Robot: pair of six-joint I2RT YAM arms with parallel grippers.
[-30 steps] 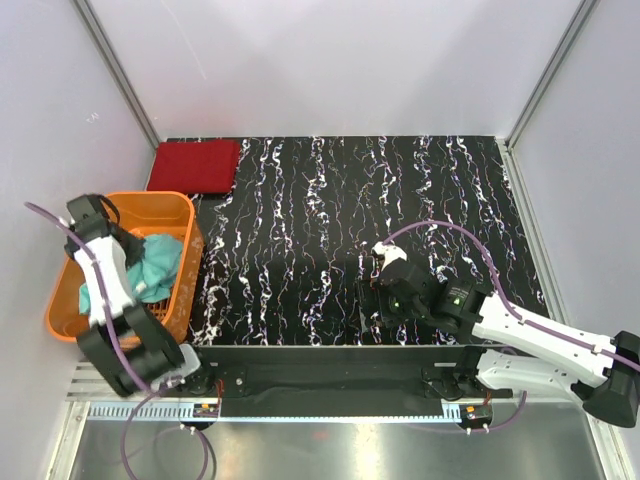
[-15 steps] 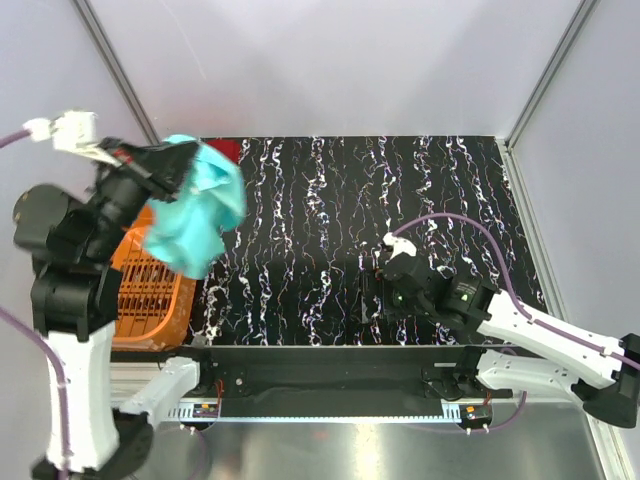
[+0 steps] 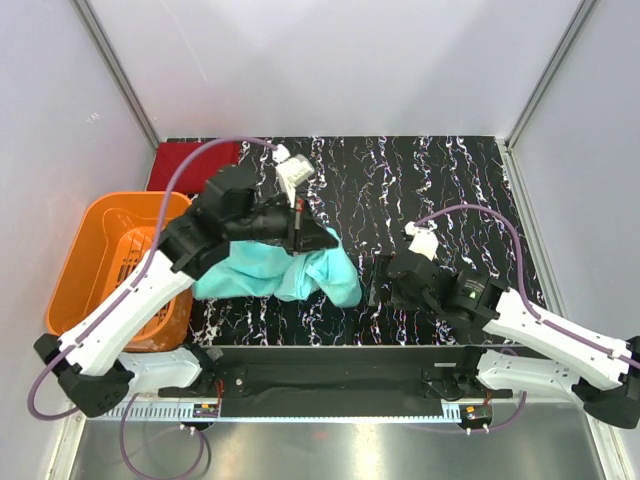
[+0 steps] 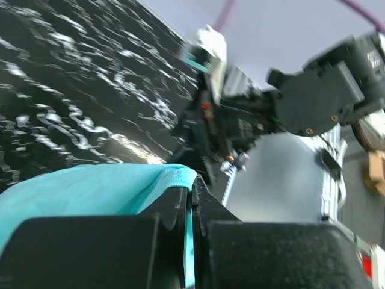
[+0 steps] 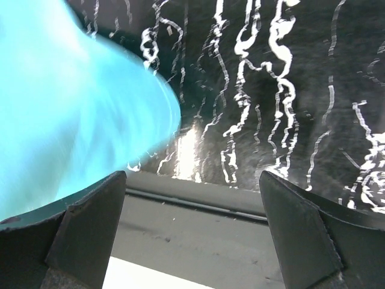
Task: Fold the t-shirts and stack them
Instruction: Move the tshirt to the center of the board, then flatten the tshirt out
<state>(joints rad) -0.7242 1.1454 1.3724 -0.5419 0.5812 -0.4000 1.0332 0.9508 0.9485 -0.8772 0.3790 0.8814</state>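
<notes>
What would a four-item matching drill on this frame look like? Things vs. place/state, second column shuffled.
1 teal t-shirt
2 dark red t-shirt
3 orange basket
4 right gripper

A folded, at the far left corner of the table
B open, holding nothing
C beside the table's left edge
D clamped in the left gripper, over the table's near middle

Pairs: 1-D, 2-A, 3-C, 4-B

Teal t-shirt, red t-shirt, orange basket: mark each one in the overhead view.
teal t-shirt (image 3: 325,278), top external view, on its bunched right end.
red t-shirt (image 3: 185,168), top external view, on the middle of its visible flat face.
orange basket (image 3: 68,265), top external view, on its left wall.
</notes>
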